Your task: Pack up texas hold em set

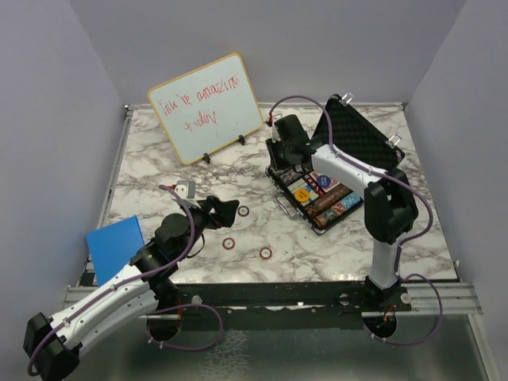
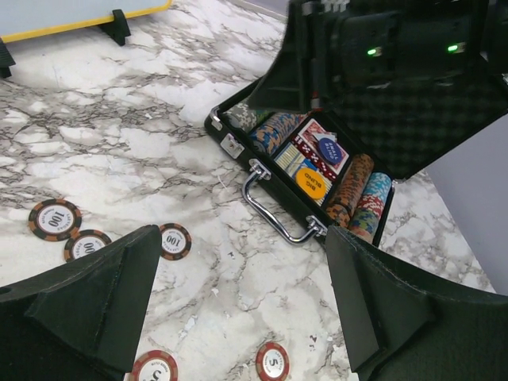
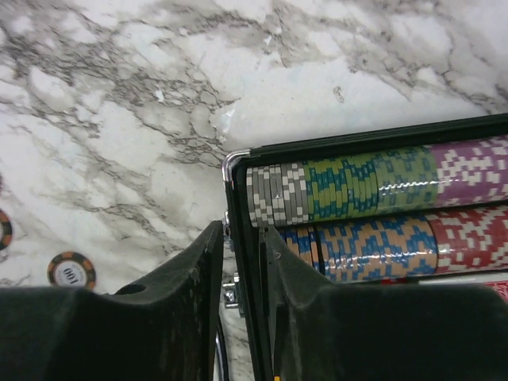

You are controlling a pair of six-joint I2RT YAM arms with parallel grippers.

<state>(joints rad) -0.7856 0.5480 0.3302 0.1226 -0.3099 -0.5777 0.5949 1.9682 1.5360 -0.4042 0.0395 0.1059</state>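
Left gripper (image 1: 225,209) jaws wide, empty, over the marble table (image 1: 159,159) near loose poker chips (image 1: 228,243). Right gripper (image 3: 243,238) jaws narrow, straddling the end wall of the open briefcase (image 1: 361,135), near the middle of the table. Can't tell if they're clamping it.

White arms (image 1: 111,305), black joints and claws (image 2: 242,246) — purple cables (image 1: 300,98)

table (image 2: 119,159) looks like glossy veined marble; case (image 3: 357,136) black with bright metal corners and chrome handle (image 2: 270,216); foam (image 2: 413,119) matt, dimpled; chips (image 3: 357,186) smooth, shiny; fingers (image 3: 175,309) matt, grainy black.
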